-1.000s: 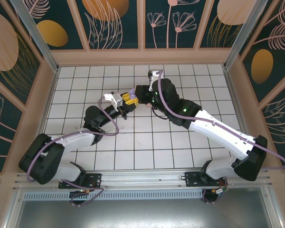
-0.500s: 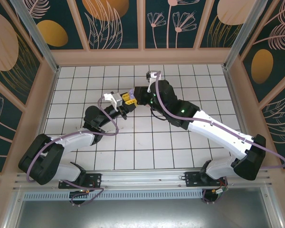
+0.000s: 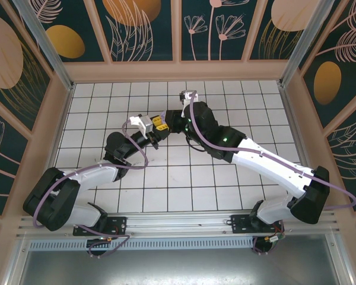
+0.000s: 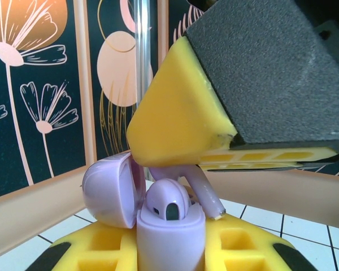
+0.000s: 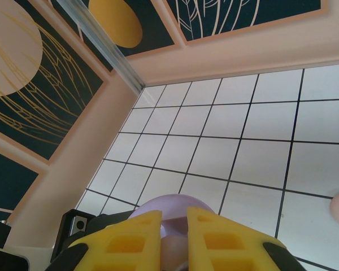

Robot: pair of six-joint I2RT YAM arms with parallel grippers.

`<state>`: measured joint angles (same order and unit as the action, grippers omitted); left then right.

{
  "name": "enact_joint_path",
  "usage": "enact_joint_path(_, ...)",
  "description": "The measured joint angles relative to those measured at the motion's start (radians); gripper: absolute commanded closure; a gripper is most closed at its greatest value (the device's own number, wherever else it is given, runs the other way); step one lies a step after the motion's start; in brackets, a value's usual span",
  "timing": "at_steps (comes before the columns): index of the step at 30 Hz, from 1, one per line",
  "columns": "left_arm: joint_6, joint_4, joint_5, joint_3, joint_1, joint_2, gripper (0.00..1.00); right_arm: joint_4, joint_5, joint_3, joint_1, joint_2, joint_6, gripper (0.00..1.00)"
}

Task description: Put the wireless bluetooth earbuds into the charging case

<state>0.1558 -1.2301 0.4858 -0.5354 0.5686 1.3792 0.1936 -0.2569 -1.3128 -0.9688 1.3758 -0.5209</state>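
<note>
Between the left fingers (image 4: 246, 248), a lilac charging case (image 4: 169, 240) stands pinched upright, its lid (image 4: 110, 189) swung open and one lilac earbud (image 4: 166, 200) seated inside. Just above, the right fingers (image 4: 175, 113) pinch a second lilac earbud (image 4: 206, 195), stem tip beside the case's rim. Beyond them stretches the tiled tabletop (image 5: 243, 141).
</note>
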Motion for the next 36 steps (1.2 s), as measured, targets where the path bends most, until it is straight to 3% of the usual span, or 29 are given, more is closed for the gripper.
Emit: enact_joint_path(36,0.007,-0.011,0.030,0.000,0.000,-0.011,1.00,-0.033,0.004,-0.002,0.014,-0.019,0.018,0.85)
